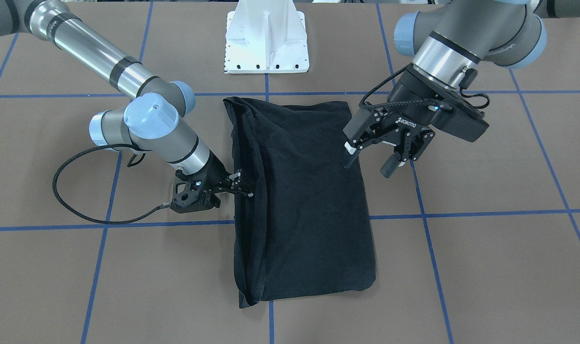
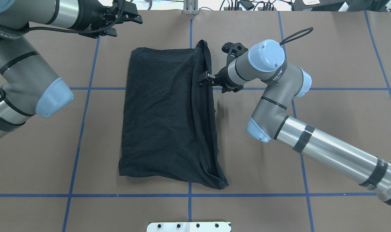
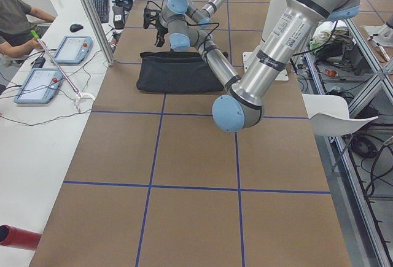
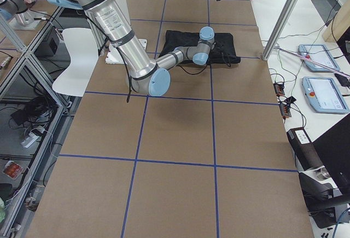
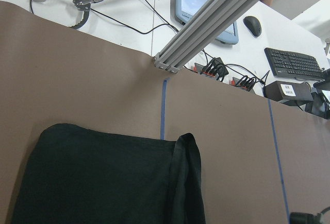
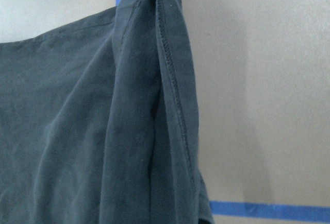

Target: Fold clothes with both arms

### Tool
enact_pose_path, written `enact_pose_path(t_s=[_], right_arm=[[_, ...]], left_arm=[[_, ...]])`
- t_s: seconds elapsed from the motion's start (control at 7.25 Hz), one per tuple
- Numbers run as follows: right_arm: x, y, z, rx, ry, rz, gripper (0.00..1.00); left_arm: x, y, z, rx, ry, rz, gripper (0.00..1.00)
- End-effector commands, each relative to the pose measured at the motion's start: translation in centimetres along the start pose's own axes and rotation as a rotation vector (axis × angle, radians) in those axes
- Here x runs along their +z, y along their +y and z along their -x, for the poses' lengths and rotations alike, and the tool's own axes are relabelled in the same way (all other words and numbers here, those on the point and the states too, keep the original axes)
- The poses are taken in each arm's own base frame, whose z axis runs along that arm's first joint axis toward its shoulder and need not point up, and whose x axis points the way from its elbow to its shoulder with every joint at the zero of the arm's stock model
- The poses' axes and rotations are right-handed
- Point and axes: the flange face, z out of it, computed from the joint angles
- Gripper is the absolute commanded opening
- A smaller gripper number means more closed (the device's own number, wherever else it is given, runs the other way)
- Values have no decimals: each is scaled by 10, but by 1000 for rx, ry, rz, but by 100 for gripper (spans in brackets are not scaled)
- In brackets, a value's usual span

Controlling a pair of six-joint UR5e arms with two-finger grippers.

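Observation:
The black T-shirt [image 1: 309, 191] lies folded into a long rectangle in the middle of the table, plain side up, with no print showing. A raised doubled ridge [image 2: 205, 129] runs along the side nearest my right arm. My right gripper [image 1: 246, 186] is low at this ridge, its jaws open at the fabric edge [image 2: 203, 79]. The right wrist view shows the hemmed ridge [image 6: 170, 105] close up. My left gripper [image 1: 368, 167] is open and empty, held in the air over the shirt's opposite long edge. It appears in the overhead view [image 2: 127, 25] too.
The white pedestal base [image 1: 266, 43] stands behind the shirt. Blue tape lines [image 2: 82, 129] grid the brown table. An aluminium post [image 5: 216, 18] stands at the table's far edge, with tablets [image 5: 206, 2], a keyboard [image 5: 294, 64] and cables on the operators' bench beyond.

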Motion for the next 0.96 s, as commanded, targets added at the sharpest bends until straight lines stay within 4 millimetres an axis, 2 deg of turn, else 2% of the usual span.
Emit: enact_pose_path(t_s=[0.0,0.14,0.28,0.55,0.69,0.83], right_arm=[[-3,-29,-18,5,-6,-31,88],[-4,-43,-28,11,-9,-47,80],[3,-52,-40,-2,-37,-64,80],[20,-74,-18,2,-20,-65,79],[23,-76,-17,-2,-14,-64,65],[24,-76,-16,0,-13,-63,47]], left_arm=[[-4,-3,-15,7,5,-3,100],[-5,-4,-17,7,6,-5,100],[-5,-5,-17,8,6,-8,100],[-6,-5,-15,12,4,-9,100],[-8,-9,-14,12,3,-16,100],[-9,-10,-14,16,3,-16,100]])
